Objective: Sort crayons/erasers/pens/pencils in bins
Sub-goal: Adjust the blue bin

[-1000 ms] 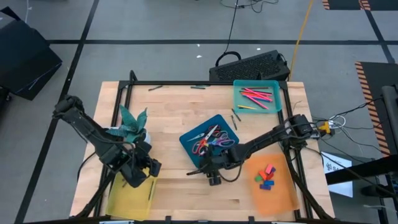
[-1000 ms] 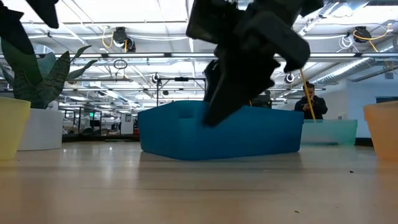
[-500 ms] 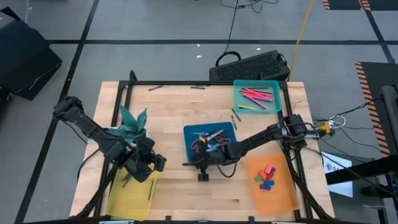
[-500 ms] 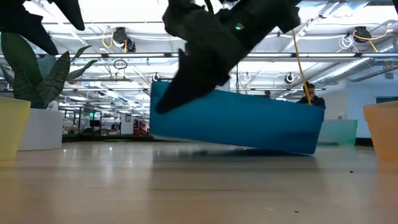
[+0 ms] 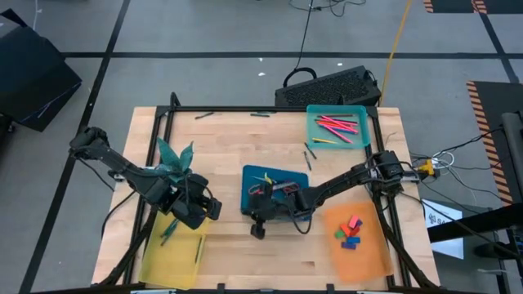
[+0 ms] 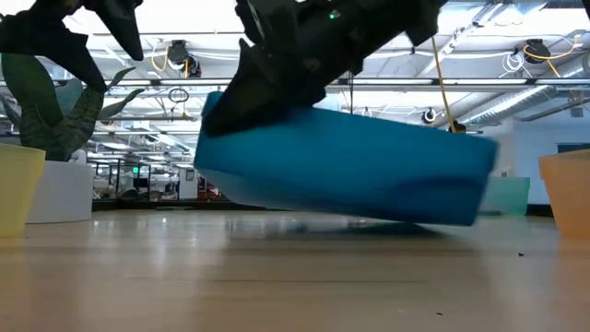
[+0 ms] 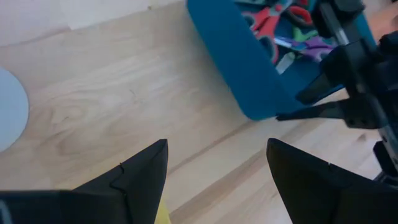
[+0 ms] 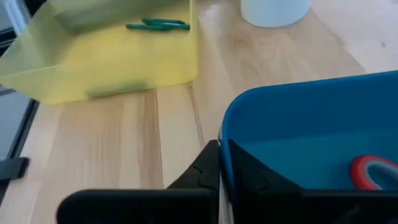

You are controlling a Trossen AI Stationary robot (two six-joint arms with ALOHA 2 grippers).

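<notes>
Blue bin [image 5: 274, 181] — in right claw [image 8: 219, 163], tilted

Dark blue bin [image 5: 276, 175]: opaque; contents red, purple and green. Yellow bin [image 5: 172, 253]: translucent, holding green sticks. Teal bin [image 5: 337, 126]: translucent, with red and yellow sticks. Orange bin [image 5: 357, 238]: translucent; erasers [image 5: 349, 230] red, pink, green, blue. Table [image 5: 229, 139]: light wood grain.

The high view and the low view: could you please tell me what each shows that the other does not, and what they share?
Only the high view shows the scissors inside the blue bin, the erasers in the orange bin and the left gripper over the yellow bin. Only the low view shows the blue bin tilted, one end lifted. Both show the right gripper holding it.
</notes>
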